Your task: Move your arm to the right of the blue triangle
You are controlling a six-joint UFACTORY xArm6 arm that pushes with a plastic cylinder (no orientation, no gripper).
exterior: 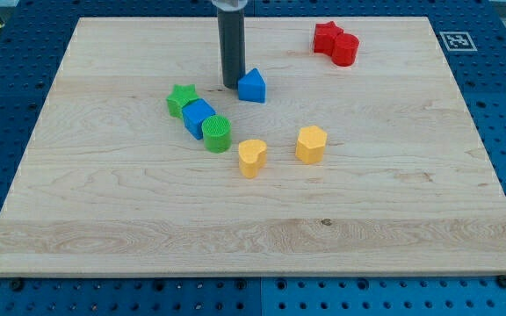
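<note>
The blue triangle (252, 86) sits on the wooden board (104, 202) a little above the middle. My tip (232, 85) stands on the board just to the triangle's left, almost touching it. The dark rod rises from there to the view's top edge.
A green star (182, 99), a blue block (198, 117) and a green cylinder (217, 133) lie in a touching row to the lower left of my tip. A yellow heart (252, 157) and a yellow hexagon (311, 144) lie below. A red star (327, 36) and a red cylinder (345, 49) sit at the top right.
</note>
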